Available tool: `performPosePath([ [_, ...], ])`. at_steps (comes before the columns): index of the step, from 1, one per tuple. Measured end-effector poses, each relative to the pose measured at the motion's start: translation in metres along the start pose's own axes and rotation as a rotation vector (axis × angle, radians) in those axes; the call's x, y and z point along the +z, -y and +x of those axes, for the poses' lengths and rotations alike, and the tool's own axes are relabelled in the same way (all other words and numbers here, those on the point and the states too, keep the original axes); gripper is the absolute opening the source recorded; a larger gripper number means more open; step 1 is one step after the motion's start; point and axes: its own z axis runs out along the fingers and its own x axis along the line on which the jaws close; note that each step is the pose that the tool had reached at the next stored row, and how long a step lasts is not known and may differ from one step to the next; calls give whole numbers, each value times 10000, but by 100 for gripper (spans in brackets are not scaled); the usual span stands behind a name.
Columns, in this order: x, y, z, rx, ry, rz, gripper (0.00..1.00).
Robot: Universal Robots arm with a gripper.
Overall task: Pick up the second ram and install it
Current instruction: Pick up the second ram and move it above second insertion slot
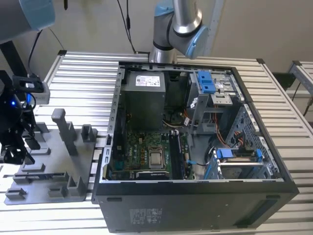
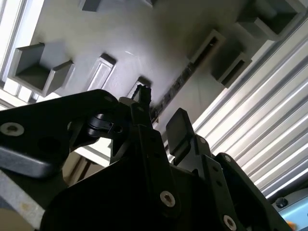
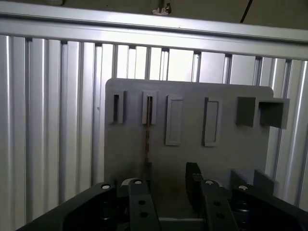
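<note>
Second ram point(image 3: 147, 144): thin, dark, straight strip

Table point(image 1: 83, 73): ribbed aluminium slats. Borne directly on it: grey holder plate point(image 1: 51, 169), placed at the exterior view's left; open computer case point(image 1: 195, 208), placed just beside it.
</note>
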Motion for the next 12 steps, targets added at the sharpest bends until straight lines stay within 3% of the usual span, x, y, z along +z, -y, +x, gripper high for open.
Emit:
performPosePath([
  [12, 201, 1, 37, -440, -32, -29, 42],
])
